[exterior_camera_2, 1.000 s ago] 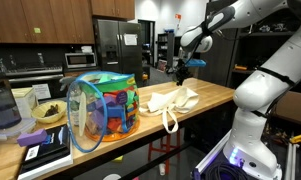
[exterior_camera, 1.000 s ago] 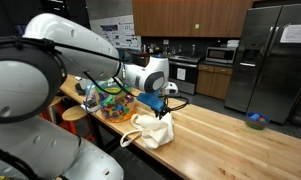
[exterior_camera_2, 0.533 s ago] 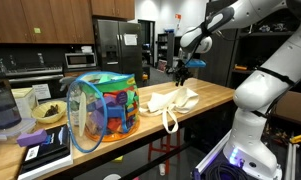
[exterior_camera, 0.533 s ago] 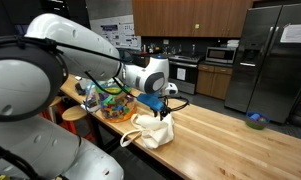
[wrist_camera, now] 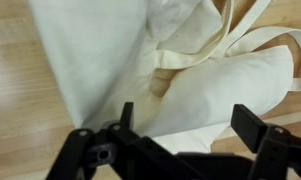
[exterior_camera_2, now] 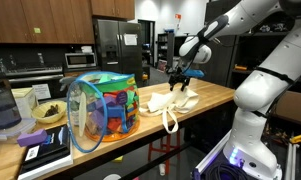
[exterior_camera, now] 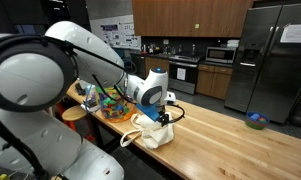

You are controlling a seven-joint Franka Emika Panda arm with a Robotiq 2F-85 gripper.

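the claw point(wrist_camera: 185, 122) stands open low over the cream tote bag point(wrist_camera: 140, 60), fingers spread wide above its crumpled folds and straps and gripping nothing, though whether the tips touch the cloth cannot be told. in an exterior view the bag lies near the tabletop's point(exterior_camera_2: 212, 96) near edge with one strap at that edge, and a colourful mesh basket point(exterior_camera_2: 102, 108) sits close on its left. in an exterior view the pale wood runs bare rightward to a blue bowl point(exterior_camera: 255, 120) far off, a steel fridge point(exterior_camera: 270, 60) and dark cabinets behind
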